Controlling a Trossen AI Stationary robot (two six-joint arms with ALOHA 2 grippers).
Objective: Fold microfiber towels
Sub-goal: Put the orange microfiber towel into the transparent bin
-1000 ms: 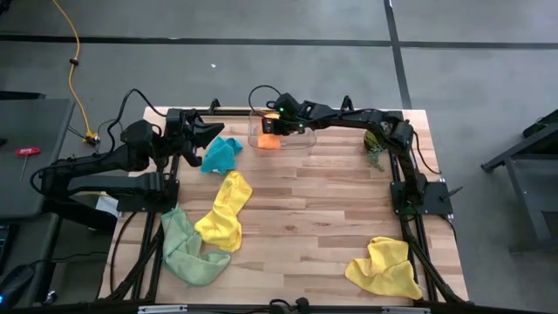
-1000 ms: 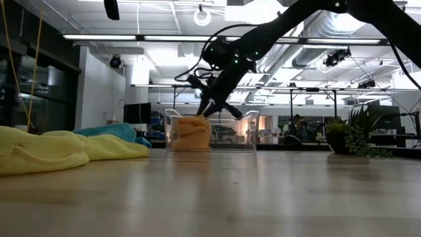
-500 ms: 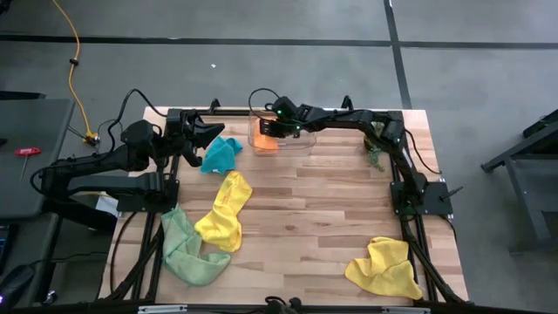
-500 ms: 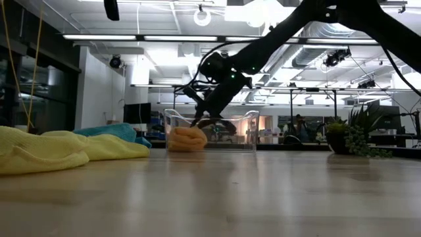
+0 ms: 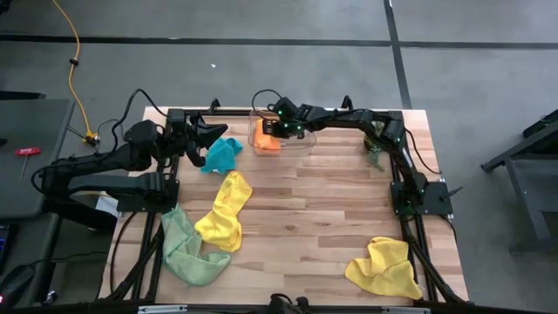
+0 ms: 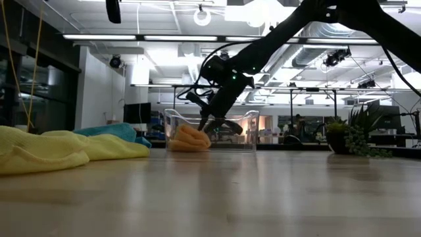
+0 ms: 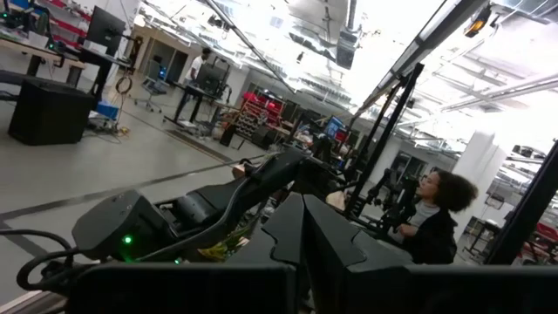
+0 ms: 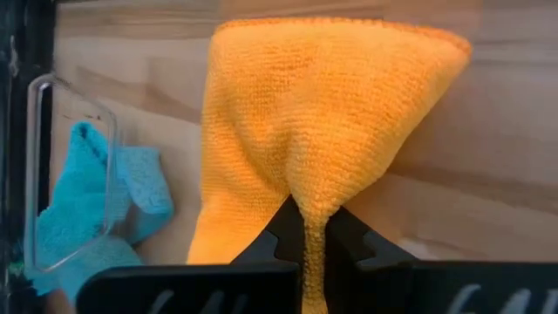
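Microfiber towels lie spread over the wooden tabletop (image 5: 331, 201). Orange towel (image 8: 323, 122) sits inside the clear plastic bin (image 5: 305, 141) at the far edge — the right gripper (image 8: 305, 228) has its fingers clamped together on a pinch of its fabric, the cloth fanning out from that point. In the low view the orange towel rests on the bin floor with the right arm reaching down into it. Teal towel (image 5: 220, 153) lies just beside the bin, on its left. Left gripper (image 5: 202, 136) hangs beside the teal towel, fingers together, holding nothing. One yellow towel (image 5: 225, 210) lies stretched out left of centre, touching the light green towel (image 5: 185, 250) at the near left — the second yellow towel (image 5: 384, 267) is crumpled at the near right corner. A potted plant (image 5: 375, 150) stands at the far right.
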